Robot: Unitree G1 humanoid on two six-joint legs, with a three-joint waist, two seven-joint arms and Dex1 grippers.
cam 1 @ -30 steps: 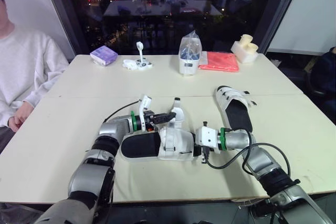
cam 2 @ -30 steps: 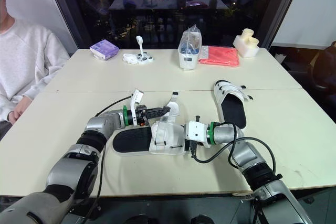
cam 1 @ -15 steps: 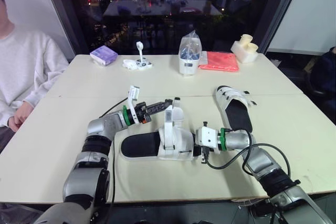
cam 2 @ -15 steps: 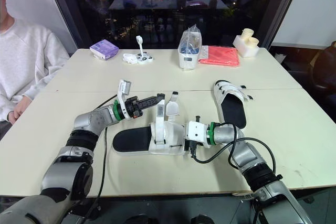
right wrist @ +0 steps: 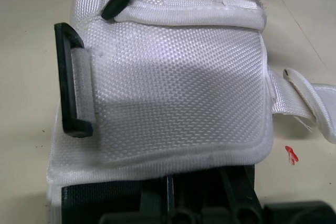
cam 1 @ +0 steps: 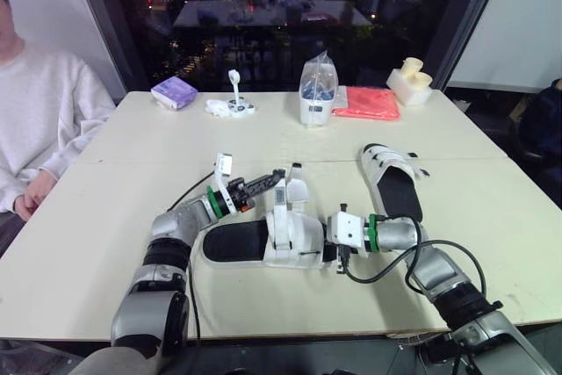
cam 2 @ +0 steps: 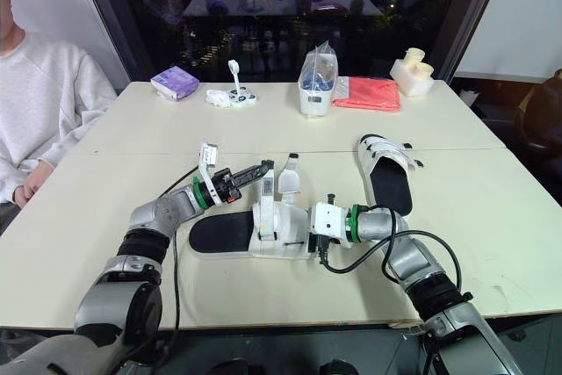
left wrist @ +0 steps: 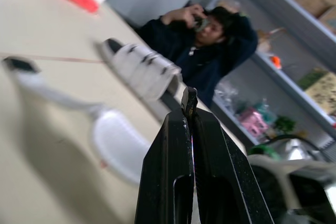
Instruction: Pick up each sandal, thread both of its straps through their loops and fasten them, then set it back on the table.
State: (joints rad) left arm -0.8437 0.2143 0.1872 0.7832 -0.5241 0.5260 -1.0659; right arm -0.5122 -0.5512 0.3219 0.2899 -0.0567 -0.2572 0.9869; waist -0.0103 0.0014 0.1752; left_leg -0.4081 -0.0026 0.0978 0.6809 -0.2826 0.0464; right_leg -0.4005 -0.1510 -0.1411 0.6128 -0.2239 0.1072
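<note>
Nearest the front edge of the bench [cam 1: 97, 243], my right arm lies low and nearly flat, reaching across toward the left. The right gripper [cam 1: 327, 243] is butted against the end of the near sandal [cam 1: 241, 241], and its fingers are clamped on that end. The wrist camera sees mostly white woven upper, with a black loop [right wrist: 71, 80] on one side, and the fingertips themselves are covered by the fabric. A black cable [cam 1: 413, 256] loops beside that forearm.

Just behind, my left arm comes in from the left edge with the forearm raised off the surface. The left gripper [cam 1: 276, 176] has its fingers pressed together, with nothing white between them. They point at the top of the upright strap [cam 1: 279, 206], and I cannot tell whether they touch it. A second strap [cam 1: 297, 189] stands open beside it.

Toward the right edge lies the far sandal [cam 1: 392, 183], straps closed.

Along the back edge sit a purple packet [cam 1: 174, 91], a plastic bag [cam 1: 317, 94], a red cloth [cam 1: 367, 103] and a cream block [cam 1: 409, 79]. A person [cam 1: 39, 120] sits at the left edge, partly cut off.
</note>
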